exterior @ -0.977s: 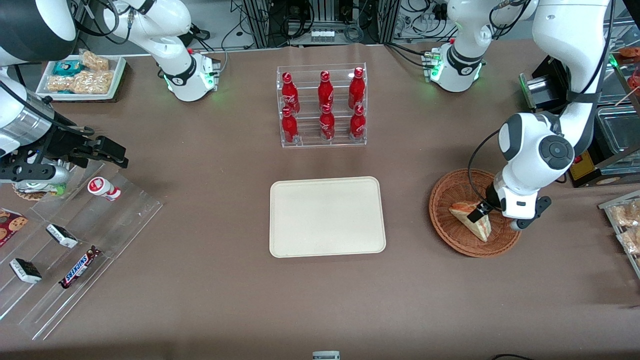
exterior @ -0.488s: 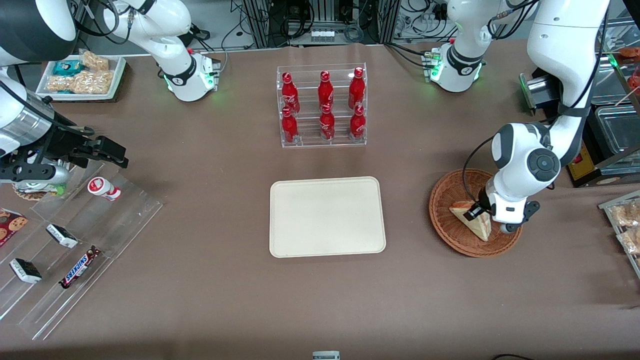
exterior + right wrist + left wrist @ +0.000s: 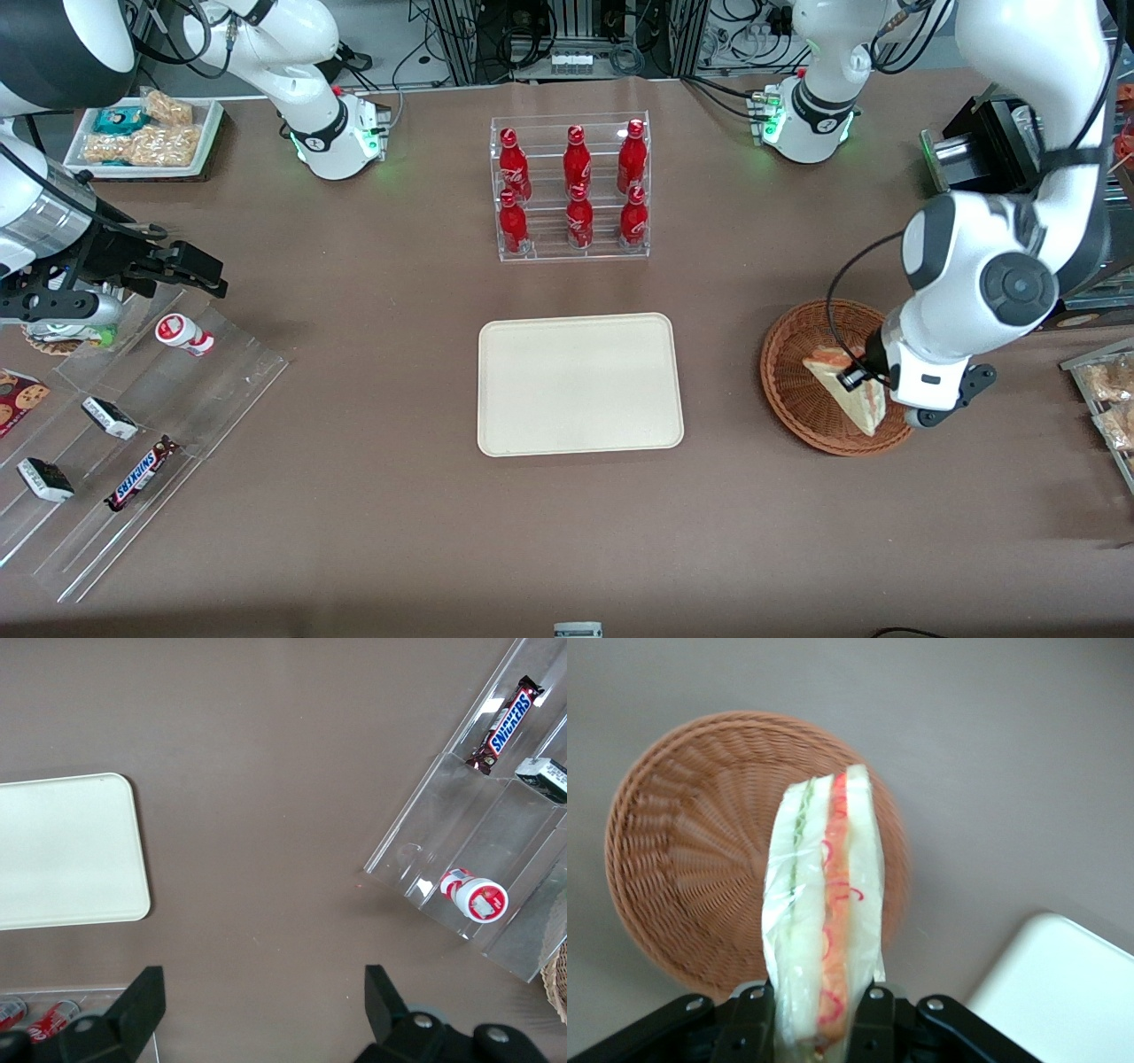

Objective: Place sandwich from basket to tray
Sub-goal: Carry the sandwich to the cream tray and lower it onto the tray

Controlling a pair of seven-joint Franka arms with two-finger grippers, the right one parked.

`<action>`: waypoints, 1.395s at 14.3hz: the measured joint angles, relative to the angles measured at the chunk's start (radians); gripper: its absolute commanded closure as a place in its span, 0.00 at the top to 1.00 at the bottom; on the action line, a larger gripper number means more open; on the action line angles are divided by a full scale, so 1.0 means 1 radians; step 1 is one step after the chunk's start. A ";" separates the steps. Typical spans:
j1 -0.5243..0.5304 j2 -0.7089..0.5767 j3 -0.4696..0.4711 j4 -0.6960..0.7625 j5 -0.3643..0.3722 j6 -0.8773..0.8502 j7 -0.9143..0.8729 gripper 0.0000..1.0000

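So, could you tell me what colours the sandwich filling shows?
Orange-red and green between white bread; the left wrist view shows the sandwich best, held in the gripper.

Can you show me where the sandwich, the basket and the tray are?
sandwich (image 3: 826, 904): left wrist view, on its wrapped filling edge, held in the gripper (image 3: 815, 1003).
basket (image 3: 788, 354): front view, on its woven wall.
tray (image 3: 576, 385): front view, on its bare middle.
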 measured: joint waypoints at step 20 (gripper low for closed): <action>-0.458 0.446 -0.093 0.263 0.429 0.285 -0.292 1.00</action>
